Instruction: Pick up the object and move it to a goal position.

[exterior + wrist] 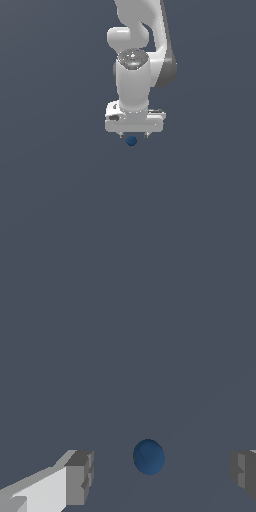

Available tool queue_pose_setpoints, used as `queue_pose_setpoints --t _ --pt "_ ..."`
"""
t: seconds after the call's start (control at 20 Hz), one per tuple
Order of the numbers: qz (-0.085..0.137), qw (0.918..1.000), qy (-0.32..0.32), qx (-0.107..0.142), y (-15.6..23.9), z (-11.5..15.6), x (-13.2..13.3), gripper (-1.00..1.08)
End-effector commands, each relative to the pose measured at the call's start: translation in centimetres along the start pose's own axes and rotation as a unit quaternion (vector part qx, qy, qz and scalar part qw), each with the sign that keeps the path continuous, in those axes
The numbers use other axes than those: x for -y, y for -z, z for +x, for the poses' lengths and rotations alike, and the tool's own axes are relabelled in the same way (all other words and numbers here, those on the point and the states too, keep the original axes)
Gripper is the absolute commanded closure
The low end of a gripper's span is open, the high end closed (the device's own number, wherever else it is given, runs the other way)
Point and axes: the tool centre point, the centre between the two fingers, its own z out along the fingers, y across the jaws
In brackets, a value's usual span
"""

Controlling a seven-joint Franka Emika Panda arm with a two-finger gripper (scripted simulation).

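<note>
Sitting on the plain grey counter [55,200], small dark blue ball [131,141], smooth and marked with a thin dark curved line, directly beneath the white hand [133,135] in the exterior view. Lying in the wrist view [148,457] between the two grey fingertips [80,477], clear of both, somewhat closer to one than the other. Spread wide, fingers well apart with open gaps on either side of the ball, pinching nothing. Pointing straight down, hand set low over the ball, short finger stubs just showing under its broad body. Rising behind, white arm [134,80] with a grey-capped joint, leaving the exterior view's upper edge.
</note>
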Motion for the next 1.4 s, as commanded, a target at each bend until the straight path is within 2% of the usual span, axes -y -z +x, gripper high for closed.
queue_pose_setpoints --t 0.0,0.5,0.9,1.35 --pt "0.000 1.0000 0.000 0.000 0.0 0.0 0.0 -0.92" --pt "-0.002 0.9999 -0.008 -0.005 0.0 0.3 -3.0 -0.92" --pt "-0.003 0.9997 -0.023 -0.004 -0.7 -0.1 -2.7 -0.92" --pt "-0.008 0.9963 -0.086 0.000 -3.5 -1.9 -2.2 -0.92"
